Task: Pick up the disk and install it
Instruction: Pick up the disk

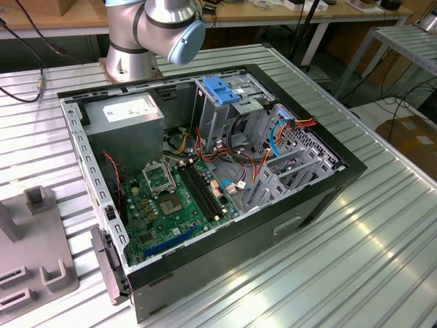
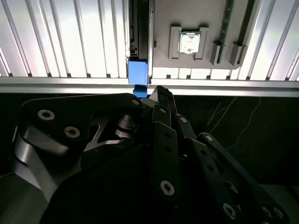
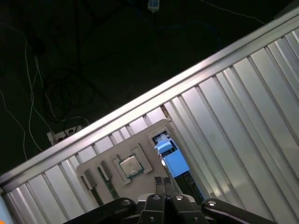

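The jaws look closed and empty, just beside the disk point(image 3: 172, 159), which stands on edge in a grey holder point(image 3: 140, 139) on the worktop point(image 3: 243, 102). Pickup is not yet done; the open computer case point(image 1: 273, 253) lacks it.

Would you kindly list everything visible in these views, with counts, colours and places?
disk: one, black with blue bracket, standing on edge in the fixture plate
fixture plate: one, grey, on the table
processor chip: one, silver, in a square seat on the plate
thin boards: two, dark, in plate slots beside the chip
computer case: one, black, open, mid-table
motherboard: one, green, on the case floor
power supply: one, grey with white label, in a case corner
latch: one, blue, atop the grey cage
cables: several, orange, red and blue, beside the cage
table: one, ribbed silver
arm: one, grey with pale blue cap, behind the case
gripper: one, black, close to the disk's bracket
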Motion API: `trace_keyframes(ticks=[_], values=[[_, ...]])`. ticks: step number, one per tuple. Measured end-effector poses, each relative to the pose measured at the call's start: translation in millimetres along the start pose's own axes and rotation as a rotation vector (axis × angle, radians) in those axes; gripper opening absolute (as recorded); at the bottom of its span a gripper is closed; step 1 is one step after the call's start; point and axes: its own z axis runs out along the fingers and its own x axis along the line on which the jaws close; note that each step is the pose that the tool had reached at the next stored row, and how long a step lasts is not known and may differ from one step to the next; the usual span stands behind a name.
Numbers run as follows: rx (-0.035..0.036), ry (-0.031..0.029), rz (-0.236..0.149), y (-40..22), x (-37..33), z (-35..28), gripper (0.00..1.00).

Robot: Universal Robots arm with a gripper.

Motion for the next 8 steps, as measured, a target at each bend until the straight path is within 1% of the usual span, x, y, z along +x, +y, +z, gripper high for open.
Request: trace_keyframes(ticks=[8], values=[[0.0044,0.0015,-0.109,0.0,0.0,0.1,0.11]])
